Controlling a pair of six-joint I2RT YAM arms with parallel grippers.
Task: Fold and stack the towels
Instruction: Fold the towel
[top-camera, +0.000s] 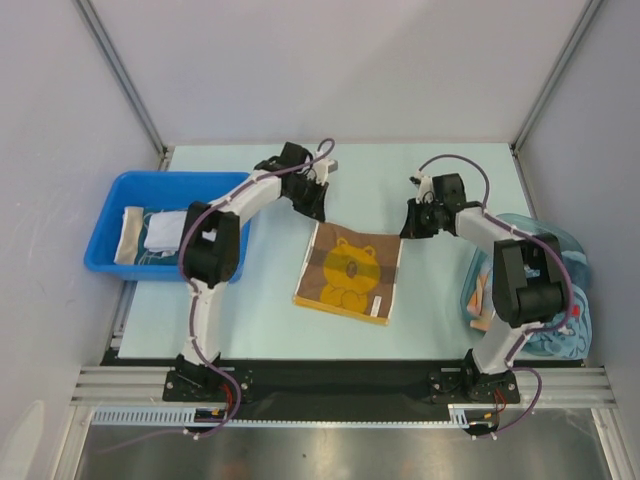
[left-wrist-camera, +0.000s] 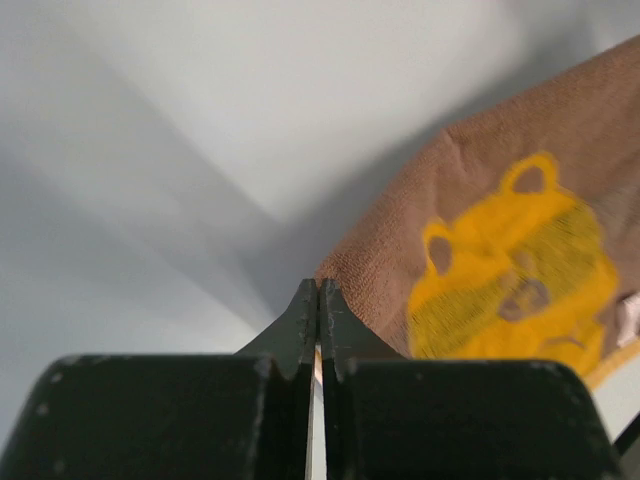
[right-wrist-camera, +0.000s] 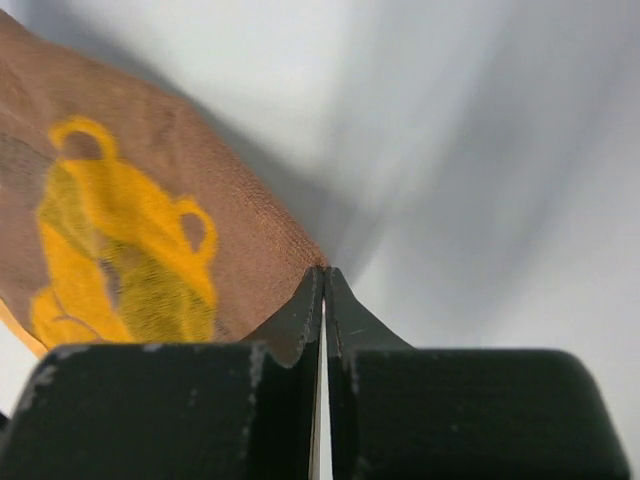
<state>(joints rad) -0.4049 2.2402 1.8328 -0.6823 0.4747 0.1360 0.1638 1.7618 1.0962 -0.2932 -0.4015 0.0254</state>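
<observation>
two claws pinch one cloth: the brown bear towel (top-camera: 350, 272), printed with a yellow bear, lies mid-surface between the arms. the left claw (top-camera: 319, 207) is shut tight on the towel's far left corner; the left wrist view shows its dark fingertips (left-wrist-camera: 305, 318) pressed together with the brown edge caught at their tips. the right claw (top-camera: 408, 231) is likewise closed on the far right corner, its tips meeting on the hem in the right wrist view. the far edge stretches between the two claws and casts a shadow beneath it, so it looks slightly raised, while the near edge rests on the pale green surface (top-camera: 260, 315).

left of the left arm sits a blue bin (top-camera: 100, 262), holding folded pale towels (top-camera: 150, 235), cream and white. at the right edge, beside the right arm, lies a loose heap of towels (top-camera: 572, 300), light blue and teal, with a bit of orange cloth (top-camera: 483, 300) showing at its near side.
</observation>
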